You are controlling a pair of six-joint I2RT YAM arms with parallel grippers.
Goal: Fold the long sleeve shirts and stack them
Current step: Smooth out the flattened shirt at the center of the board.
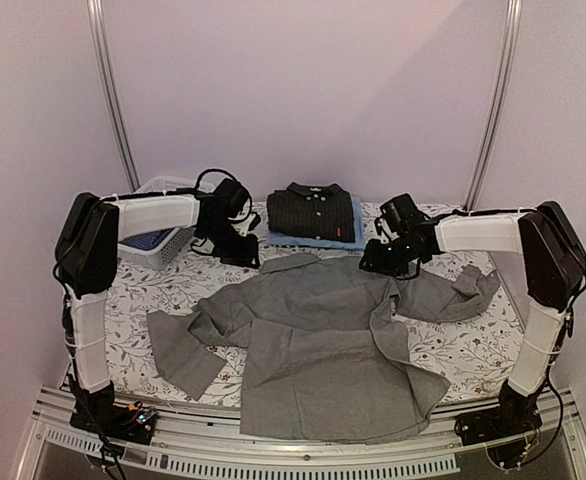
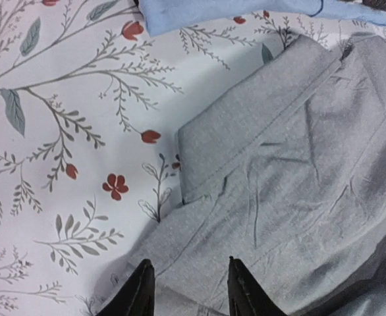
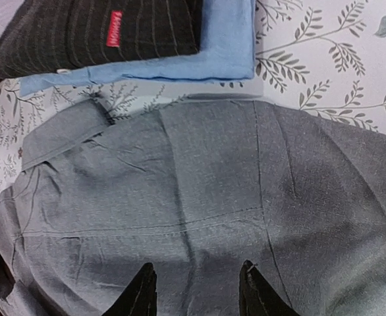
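left gripper point(image 2: 190, 291): jaws partway open, nothing held. Hangs over the grey shirt point(image 1: 323, 350) just beside its collar point(image 2: 239, 131); tips close above the cloth, contact can't tell.
right gripper point(image 3: 197, 293): jaws partway open, nothing held. Over the grey shirt's upper back on the other side of the collar; cloth lies flat between the fingers.
grey shirt: spread unfolded mid-table on the floral cover point(image 1: 453, 345), collar toward the far side, hem at the near edge. One sleeve bent out to the left, the other thrown out to the right; right side rumpled.
black shirt point(image 3: 101, 33): folded, far centre, on top of the blue shirt point(image 3: 226, 46). Red tag point(image 3: 114, 37) at its near edge.
blue shirt: folded, bottom of the stack, edges showing past the black one; near the grey collar, apart from it.
basket point(image 1: 163, 255): white lattice, far left, behind the left arm; something blue inside.
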